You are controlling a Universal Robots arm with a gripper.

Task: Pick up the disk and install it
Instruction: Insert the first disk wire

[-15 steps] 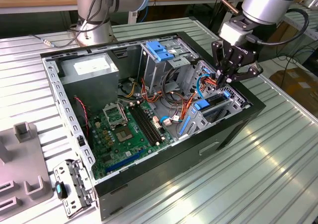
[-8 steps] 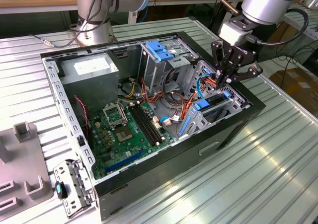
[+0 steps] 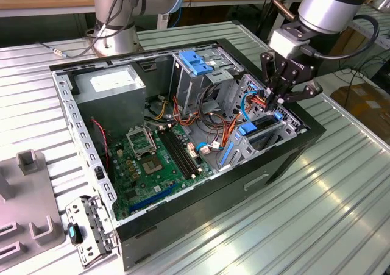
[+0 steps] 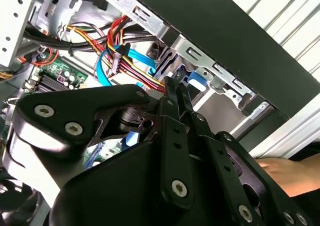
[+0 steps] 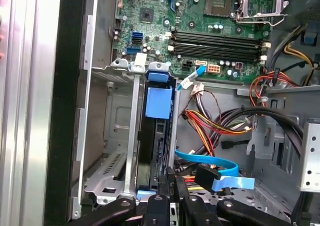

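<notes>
While the open computer case [image 3: 183,183] lies on the slatted metal table [image 3: 317,214], the gripper [image 3: 279,99] hangs over its drive bay at the exterior view's right.

From the exterior view's left: a grey power-supply box [image 3: 109,83], the green motherboard [image 3: 155,165], a drive cage with a light-blue top [image 3: 196,64], then bundles of coloured cables [image 3: 234,119]. The disk [image 5: 157,136] stands on edge in the bay slot with a blue rail [image 5: 158,101] on it. The gripper's fingers [image 5: 170,183] are drawn close together at the disk's end; I cannot tell if they grip it.
</notes>
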